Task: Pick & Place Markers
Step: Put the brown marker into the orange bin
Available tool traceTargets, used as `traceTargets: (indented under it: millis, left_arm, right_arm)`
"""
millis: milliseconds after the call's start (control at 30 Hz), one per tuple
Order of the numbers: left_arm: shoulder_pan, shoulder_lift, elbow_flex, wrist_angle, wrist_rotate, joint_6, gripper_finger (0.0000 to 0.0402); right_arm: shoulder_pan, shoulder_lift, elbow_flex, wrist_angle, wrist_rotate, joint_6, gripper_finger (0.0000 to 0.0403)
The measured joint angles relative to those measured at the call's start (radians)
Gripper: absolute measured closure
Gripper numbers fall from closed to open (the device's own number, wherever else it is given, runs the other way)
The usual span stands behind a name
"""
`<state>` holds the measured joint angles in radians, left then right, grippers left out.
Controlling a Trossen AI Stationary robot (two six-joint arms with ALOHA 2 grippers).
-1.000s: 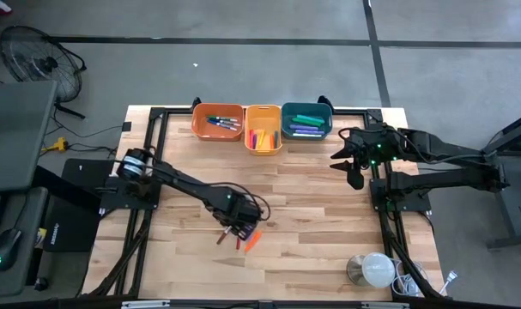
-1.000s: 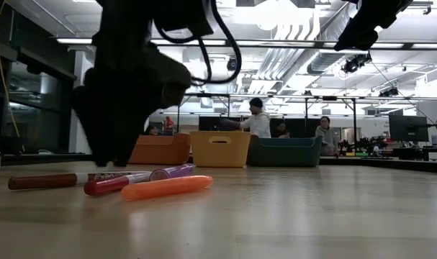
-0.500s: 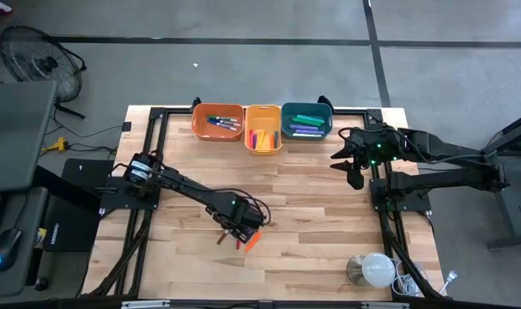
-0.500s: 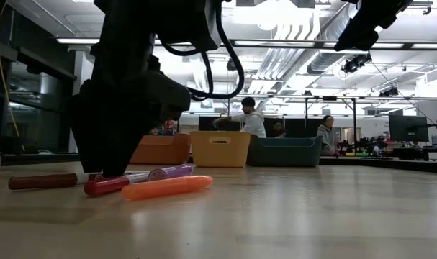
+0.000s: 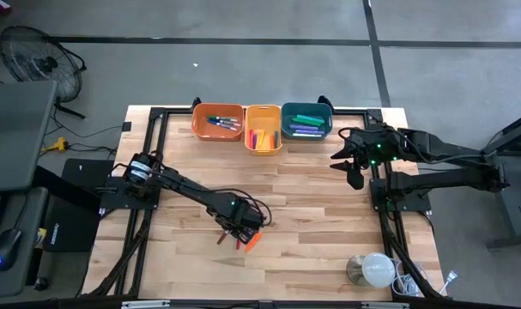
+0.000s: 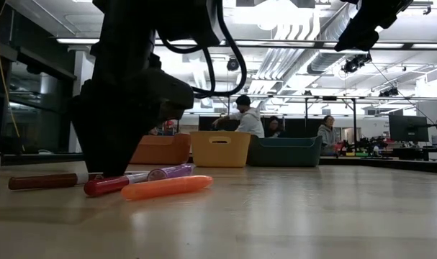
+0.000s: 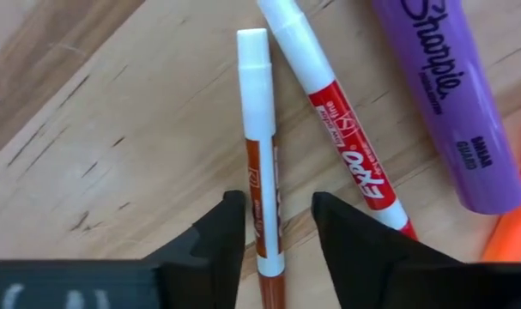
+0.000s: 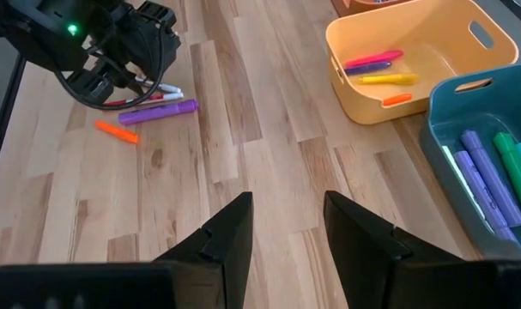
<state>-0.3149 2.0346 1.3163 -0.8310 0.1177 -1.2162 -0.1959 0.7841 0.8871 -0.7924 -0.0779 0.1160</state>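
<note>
The left gripper point(image 7: 271, 225) is down on the table point(image 5: 329, 215) at its 6 o'clock side, fingers spread astride a brown marker point(image 7: 258, 163) (not clamped). Beside it lie a red marker point(image 7: 342, 142) labelled "Expo" and a purple one point(image 7: 449, 94) reading "Sharpie". At 3 o'clock, the right gripper point(image 8: 286, 227) hangs parted, empty.

Grey floor point(image 5: 243, 60), a standing fan point(image 5: 39, 58), bright ceiling lights point(image 6: 290, 14) overhead.
</note>
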Motion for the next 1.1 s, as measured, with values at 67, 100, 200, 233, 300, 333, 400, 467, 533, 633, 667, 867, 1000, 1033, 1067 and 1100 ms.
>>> traceTargets:
  millis: [67, 100, 200, 233, 300, 333, 400, 467, 533, 633, 667, 867, 1000, 1033, 1067, 1100]
  left_arm:
    - [0.0, 0.0, 0.0, 0.004, 0.0, 0.0, 0.0277]
    - [0.0, 0.0, 0.0, 0.006, 0.0, 0.0, 0.0286]
    - [0.0, 0.0, 0.0, 0.013, 0.0, -0.001, 0.0315]
    - [0.0, 0.0, 0.0, 0.015, -0.001, 0.0, 0.0324]
    - [0.0, 0.0, 0.0, 0.02, -0.011, 0.0, 0.0344]
    - [-0.001, 0.0, 0.0, 0.02, -0.017, 0.0, 0.0354]
    - [-0.001, 0.0, 0.0, 0.02, -0.022, 0.008, 0.0372]
    - [-0.001, 0.0, 0.0, 0.019, -0.024, 0.021, 0.0378]
    - [-0.001, 0.0, 0.0, 0.015, -0.029, 0.03, 0.0378]
    - [-0.001, 0.0, 0.0, 0.009, -0.039, 0.037, 0.0378]
    - [-0.001, 0.0, 0.0, 0.008, -0.042, 0.038, 0.0378]
    - [-0.002, -0.007, 0.0, -0.01, -0.068, 0.06, 0.0378]
    - [0.0, -0.004, 0.023, -0.039, -0.071, 0.103, 0.0378]
    - [0.0, -0.002, 0.036, -0.058, -0.077, 0.112, 0.0378]
    - [0.0, -0.002, 0.052, -0.078, -0.083, 0.121, 0.0378]
    - [0.004, 0.0, 0.066, -0.097, -0.093, 0.133, 0.0378]
  right_arm:
    - [0.0, 0.0, 0.0, -0.002, 0.0, 0.0, 0.0269]
    - [0.0, 0.0, 0.0, -0.004, 0.0, 0.0, 0.0269]
    - [0.0, 0.0, 0.0, -0.005, 0.0, 0.0, 0.0269]
    - [0.0, 0.0, 0.0, -0.005, 0.0, 0.0, 0.0269]
    - [0.0, 0.0, 0.0, -0.005, 0.0, 0.0, 0.0269]
    - [0.0, 0.0, 0.0, -0.005, 0.0, 0.0, 0.0269]
    - [0.0, 0.0, 0.0, -0.005, 0.0, 0.0, 0.0269]
    - [0.0, 0.0, 0.0, -0.006, 0.0, 0.0, 0.0269]
    - [0.0, 0.0, 0.0, -0.014, 0.0, 0.0, 0.0269]
    - [0.0, 0.0, 0.0, -0.018, 0.0, 0.0, 0.0269]
    - [0.0, 0.0, 0.0, -0.019, 0.0, 0.0, 0.0269]
    - [0.0, 0.0, 0.0, -0.019, 0.0, 0.0, 0.0269]
    - [0.0, 0.0, 0.0, -0.019, 0.0, 0.0, 0.0269]
    - [0.0, 0.0, 0.0, -0.019, 0.0, 0.0, 0.0269]
    - [0.0, 0.0, 0.0, -0.019, 0.0, 0.0, 0.0269]
    - [0.0, 0.0, 0.0, -0.019, 0.0, 0.001, 0.0269]
